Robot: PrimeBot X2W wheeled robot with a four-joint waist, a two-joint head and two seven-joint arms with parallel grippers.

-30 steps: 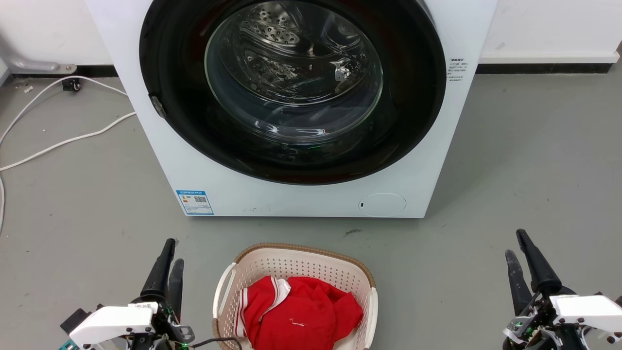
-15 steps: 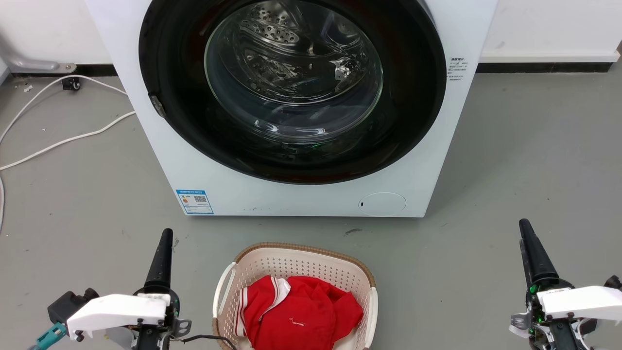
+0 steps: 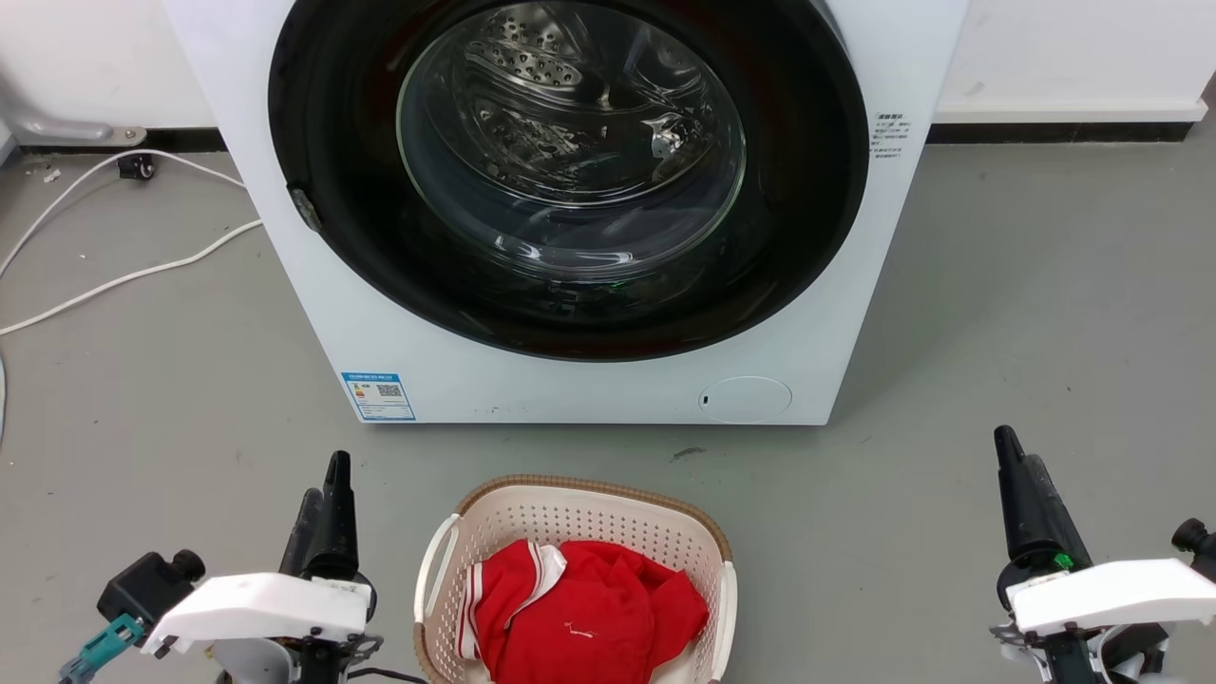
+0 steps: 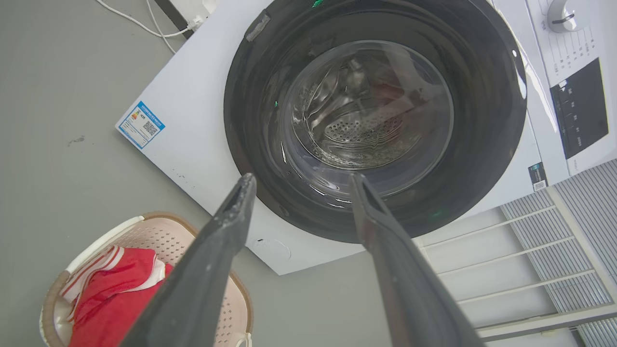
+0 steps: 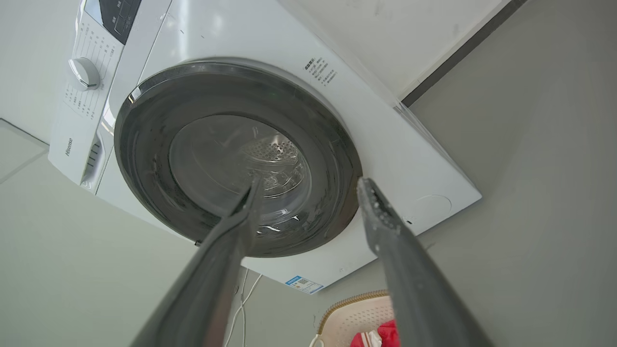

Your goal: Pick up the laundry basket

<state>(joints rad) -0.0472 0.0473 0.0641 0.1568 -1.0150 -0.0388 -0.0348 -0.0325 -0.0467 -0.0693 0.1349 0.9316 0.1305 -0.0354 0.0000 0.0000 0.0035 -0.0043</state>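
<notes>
Both wrists have rolled a good way since half a second ago. My left gripper (image 3: 323, 480) and right gripper (image 5: 309, 182) hover with fingers spread, empty. The cream perforated plastic laundry basket (image 3: 589, 518) with brown woven-look rim sits unmoved between them, seemingly clear of the white front-loading washing machine (image 3: 589, 389), with grey floor (image 3: 855, 551) on either side.

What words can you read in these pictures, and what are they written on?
"Hisense": on the control panel of the washing machine, near the dial.
Blue sticker on the machine's lower front: QR code, print too small to read.
Small dark print on its upper front corner: too small to read.
Markings around the dial: too small to read.
Laundry basket: no words seen.
</notes>
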